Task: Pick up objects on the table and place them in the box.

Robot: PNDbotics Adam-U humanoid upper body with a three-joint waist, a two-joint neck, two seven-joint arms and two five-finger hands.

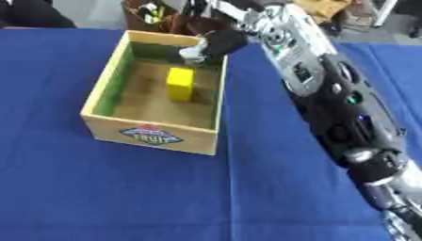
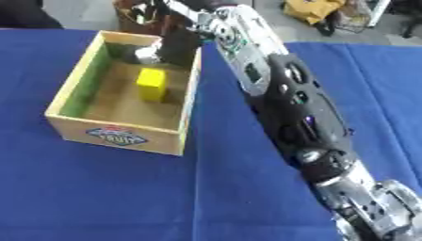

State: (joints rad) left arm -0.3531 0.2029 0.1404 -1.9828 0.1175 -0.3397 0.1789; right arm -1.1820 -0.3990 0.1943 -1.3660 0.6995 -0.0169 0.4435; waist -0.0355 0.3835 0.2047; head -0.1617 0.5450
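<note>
I have the right hand (image 1: 206,47) stretched out over the far right corner of the open wooden box with the printed label (image 1: 152,134), which sits on the blue-clothed bench (image 1: 99,188); whether its fingers are spread or curled round something I cannot tell, since they blur into a dark and silver mass at the box's rim; a yellow block (image 1: 180,84) already stands inside the box, near its middle. My worry is the forearm catching the box's right wall on withdrawal and dragging it; the left hand shows nowhere.
</note>
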